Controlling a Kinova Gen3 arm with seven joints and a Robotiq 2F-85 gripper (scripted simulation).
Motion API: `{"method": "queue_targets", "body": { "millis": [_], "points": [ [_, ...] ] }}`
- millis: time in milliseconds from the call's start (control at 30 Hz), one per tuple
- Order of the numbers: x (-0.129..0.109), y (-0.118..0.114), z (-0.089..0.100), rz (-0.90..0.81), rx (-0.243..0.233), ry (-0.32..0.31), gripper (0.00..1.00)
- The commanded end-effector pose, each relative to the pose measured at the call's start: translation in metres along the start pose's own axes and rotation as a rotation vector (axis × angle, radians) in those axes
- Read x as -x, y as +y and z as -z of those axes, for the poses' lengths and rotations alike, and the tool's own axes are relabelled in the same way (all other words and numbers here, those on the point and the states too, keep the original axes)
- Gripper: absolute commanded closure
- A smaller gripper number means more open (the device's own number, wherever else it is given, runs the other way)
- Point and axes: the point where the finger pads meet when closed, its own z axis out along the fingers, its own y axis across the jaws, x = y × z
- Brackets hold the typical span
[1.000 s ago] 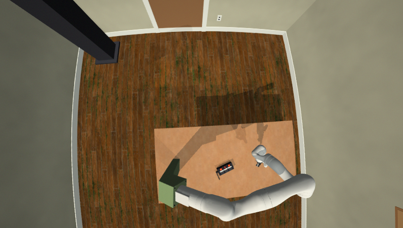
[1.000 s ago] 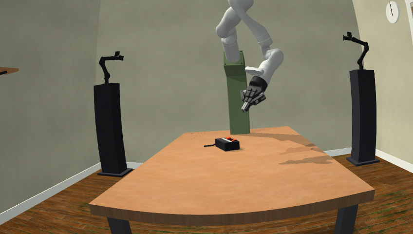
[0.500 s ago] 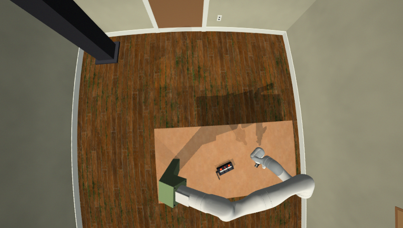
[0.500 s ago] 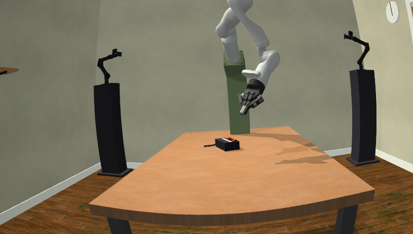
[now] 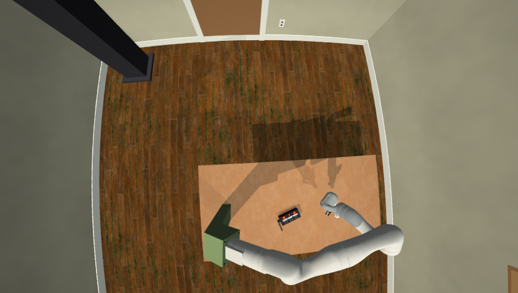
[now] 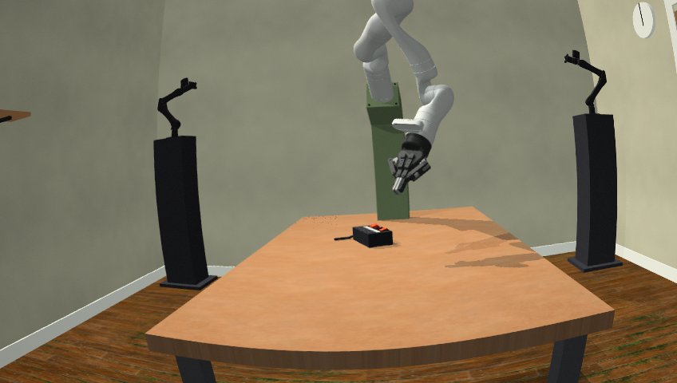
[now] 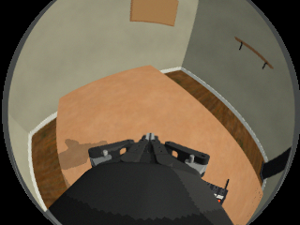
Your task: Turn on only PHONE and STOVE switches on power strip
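Power strip [image 6: 373, 235], black and box-shaped, flat on the wooden table [image 6: 380, 303] toward its far side, red switches [image 6: 378, 228] on top, short black cord [image 6: 342, 237] trailing left. Labels too small to read; switch positions not resolvable in any view.

Well above and slightly right of the strip in the exterior view: gripper [image 6: 397, 188], fingers pressed together on nothing, pointed down and tilted left toward the strip, clear of both strip and table. White arm [image 6: 417, 57] bent sharply above it, wrist angled downward, rising from a green pedestal [image 6: 389, 189] at the table's far edge.

Seen from above: strip [image 5: 288, 215] angled on the table [image 5: 254, 181], gripper [image 5: 328, 212] off to its right with bare wood between, arm [image 5: 308, 259] sweeping from the pedestal [image 5: 215, 248] along the table's near edge, elbow beyond the right edge, forearm doubling back over the table. Arm shadows cast on the wood and the plank floor [image 5: 218, 108].

From the wrist: closed fingertips meeting at centre over the gripper body, table [image 7: 126, 107] beyond, corner of the strip [image 7: 220, 193] with a hint of red at lower right. Black camera stands [image 6: 178, 213] on either side, visible in the exterior view.
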Motion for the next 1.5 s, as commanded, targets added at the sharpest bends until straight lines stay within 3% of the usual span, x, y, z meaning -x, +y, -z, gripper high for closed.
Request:
{"method": "queue_targets", "body": {
  "millis": [0, 1467],
  "points": [
    [-0.001, 0.003, -0.001, 0.001, 0.004, 0.002, 1.00],
    [0.032, 0.025, -0.012, -0.057, -0.074, -0.105, 1.00]
  ]
}}
